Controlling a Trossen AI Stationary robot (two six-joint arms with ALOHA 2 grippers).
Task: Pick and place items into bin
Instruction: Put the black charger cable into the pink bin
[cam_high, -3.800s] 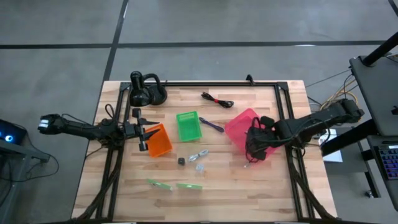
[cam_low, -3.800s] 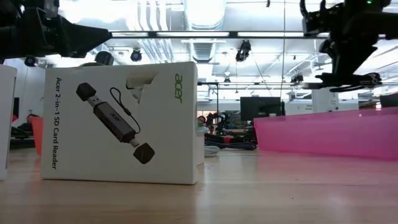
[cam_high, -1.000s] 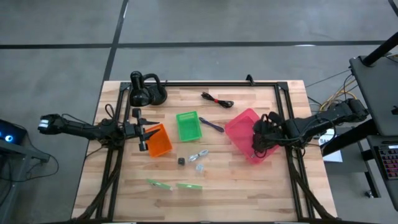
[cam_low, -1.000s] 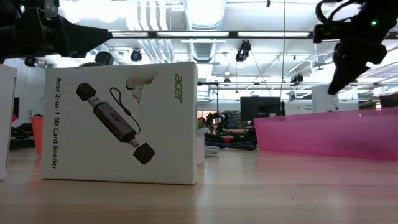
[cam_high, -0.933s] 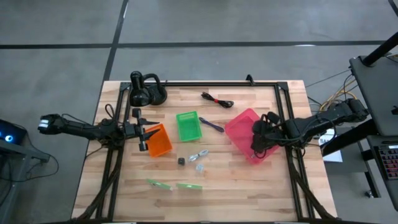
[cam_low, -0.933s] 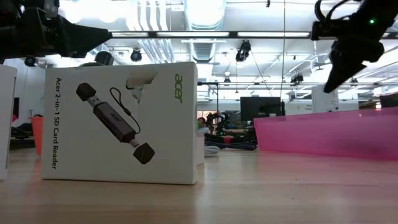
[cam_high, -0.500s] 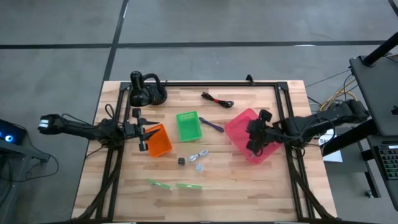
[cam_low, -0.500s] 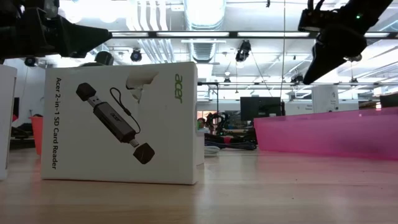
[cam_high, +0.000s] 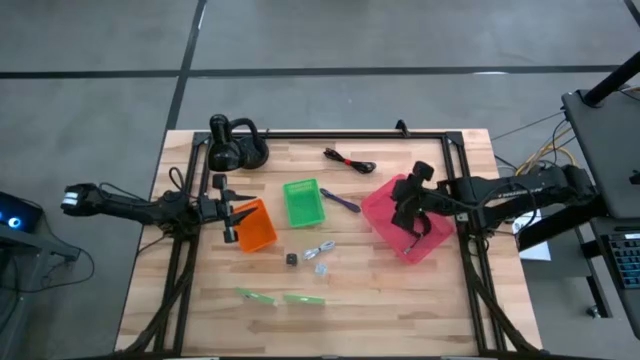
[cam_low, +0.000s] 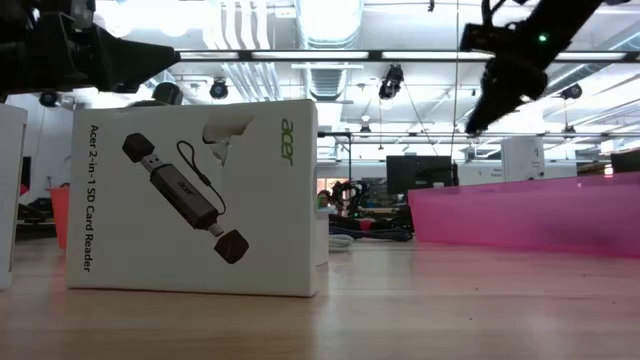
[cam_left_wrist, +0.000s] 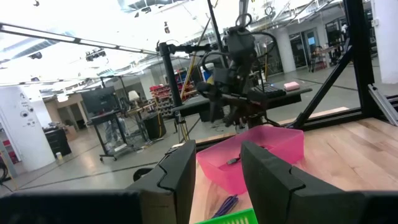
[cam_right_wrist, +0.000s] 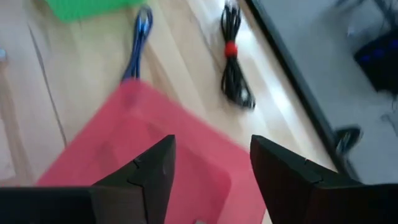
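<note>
My right gripper (cam_high: 402, 208) (cam_right_wrist: 214, 171) hangs open over the pink bin (cam_high: 392, 232) (cam_right_wrist: 155, 143), touching nothing; in the low view it shows high above the bin's wall (cam_low: 482, 112). A dark cable (cam_left_wrist: 233, 160) lies inside that bin. On the table lie a black coiled cable (cam_high: 349, 159) (cam_right_wrist: 233, 62), a purple pen (cam_high: 340, 200) (cam_right_wrist: 138, 43), a tiny black cube (cam_high: 291, 259), clear-silvery bits (cam_high: 320, 250) and green strips (cam_high: 258, 296). My left gripper (cam_high: 232, 213) (cam_left_wrist: 217, 177) waits open beside the orange bin (cam_high: 255, 228).
A green bin (cam_high: 303, 202) stands between the orange and pink bins. The black desk lamp (cam_high: 232, 145) sits at the far left corner. A black frame (cam_high: 455, 150) runs along the table's edges. A white card-reader box (cam_low: 195, 195) fills the left of the low view.
My right gripper has swung above the pink bin toward the table's left and far edges, rising a little and turning as it went. The left arm and the loose items have kept still.
</note>
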